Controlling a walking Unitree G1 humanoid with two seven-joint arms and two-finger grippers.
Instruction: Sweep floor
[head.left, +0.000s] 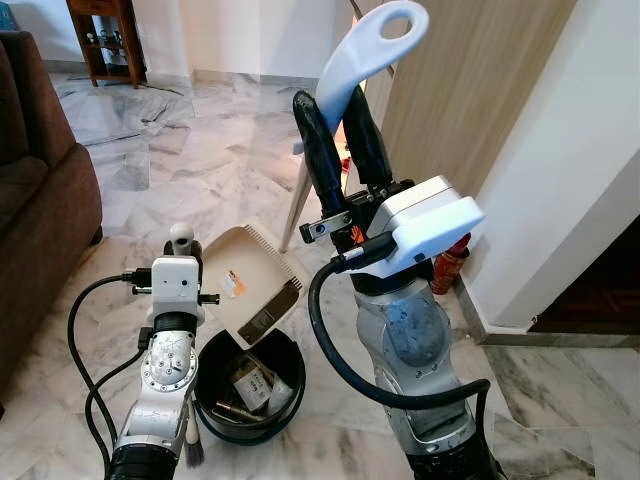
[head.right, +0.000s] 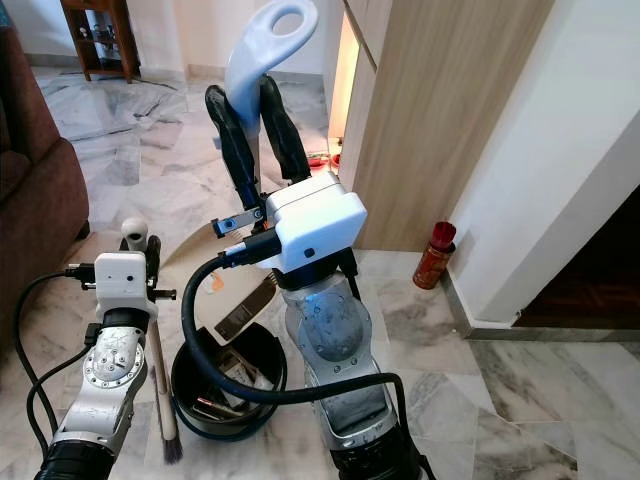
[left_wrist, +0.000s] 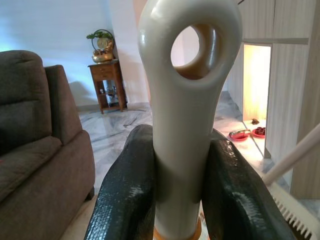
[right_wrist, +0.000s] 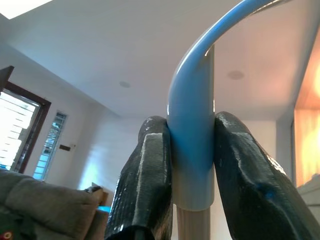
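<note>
While the right arm is raised with its wrist pointing up, the right gripper (head.left: 345, 130) has its two black fingers pressed against the pale blue dustpan handle (head.left: 365, 55), whose looped end stands above the fingertips. From there a cream shaft slants down to the dustpan (head.left: 250, 275) — its beige tray is tilted over the rim of the black bin (head.left: 250, 385) on the floor. The left arm is bent low beside the bin; the left gripper (left_wrist: 182, 200) pinches the cream brush handle (left_wrist: 187, 100) just below its hanging hole, and the brush's dark bristles (head.left: 193, 450) point down next to the bin's left wall.

Grey-veined white marble floor (head.left: 200, 160) runs through the room. A brown sofa (head.left: 40, 190) stands on the robot's left, a small wooden side table (head.left: 105, 40) against the far wall, and a light wood cabinet (head.left: 470, 90) on the right beside a white wall.

One dustpan, one brush, one bin with some scraps inside — and one red can (head.right: 433, 255) standing at the foot of the cabinet.
</note>
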